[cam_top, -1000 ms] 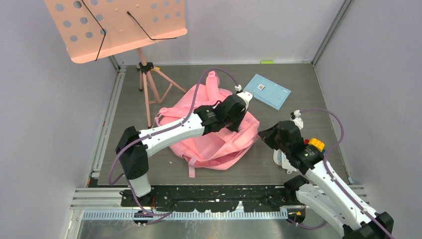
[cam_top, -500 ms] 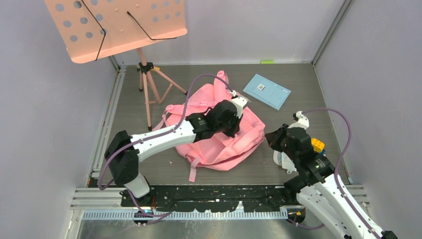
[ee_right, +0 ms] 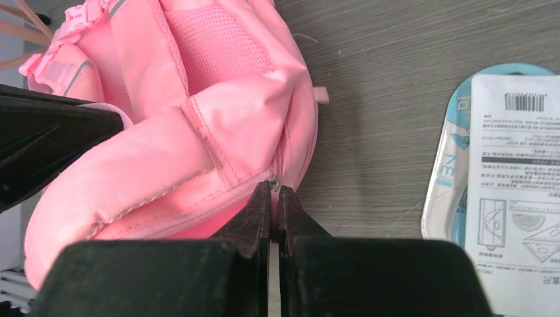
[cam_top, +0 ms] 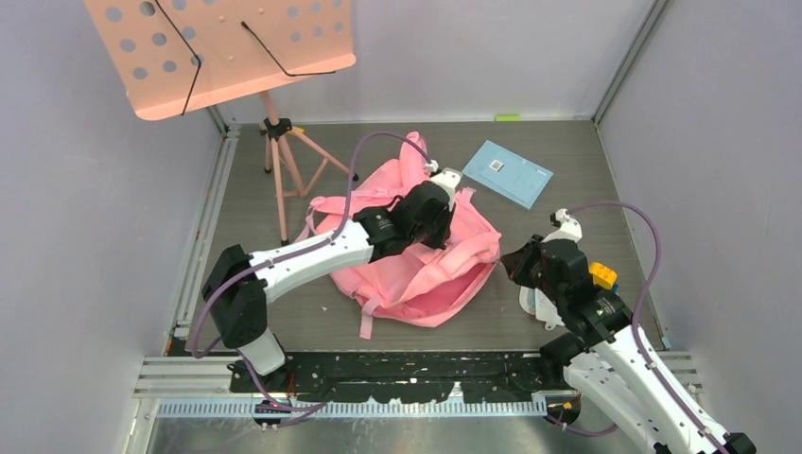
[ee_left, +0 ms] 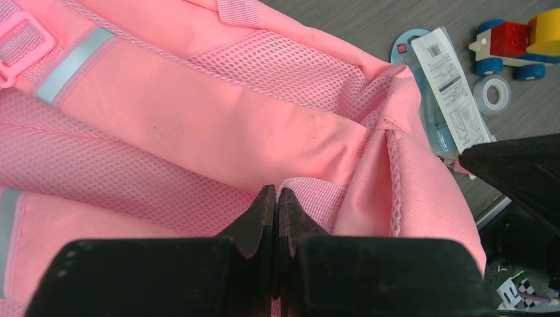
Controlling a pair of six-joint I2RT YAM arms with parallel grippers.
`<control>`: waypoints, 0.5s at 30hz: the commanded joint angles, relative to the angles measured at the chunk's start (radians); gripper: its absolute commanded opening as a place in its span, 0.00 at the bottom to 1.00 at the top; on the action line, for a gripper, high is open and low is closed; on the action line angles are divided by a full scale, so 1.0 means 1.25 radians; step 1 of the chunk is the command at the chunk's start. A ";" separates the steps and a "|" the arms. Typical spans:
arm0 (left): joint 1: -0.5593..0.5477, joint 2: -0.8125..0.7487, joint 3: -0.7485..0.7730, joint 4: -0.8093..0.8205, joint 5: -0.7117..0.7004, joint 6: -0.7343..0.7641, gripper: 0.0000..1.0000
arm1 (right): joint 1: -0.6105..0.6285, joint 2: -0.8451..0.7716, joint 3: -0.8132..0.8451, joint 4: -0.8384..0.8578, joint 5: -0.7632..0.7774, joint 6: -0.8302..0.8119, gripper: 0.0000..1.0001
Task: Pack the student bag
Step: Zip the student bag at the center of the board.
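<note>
left gripper (ee_left: 276, 193) clamped tight — pinching a fabric fold on top of bag (cam_top: 426, 284) | right gripper (ee_right: 275, 189) clamped tight — tips nipping bag's zip seam at its right edge | bag lies slumped at centre of table (cam_top: 586, 161)

Obs: student bag (cam_top: 426, 284) pink, mesh panels, pale grey-blue strips. At 11 o'clock, music stand (cam_top: 227, 52) salmon, perforated. At 1 o'clock, booklet (cam_top: 508, 173) light blue. The table (cam_top: 567, 151) is grey wood-grain.
</note>
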 commanded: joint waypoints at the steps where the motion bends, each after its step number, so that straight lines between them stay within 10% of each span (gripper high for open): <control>1: 0.069 -0.005 0.006 -0.017 -0.176 -0.012 0.00 | 0.000 0.010 0.025 -0.014 0.026 0.105 0.01; 15: 0.039 0.016 -0.093 0.116 0.015 -0.015 0.00 | 0.135 0.063 0.009 0.040 0.077 0.286 0.00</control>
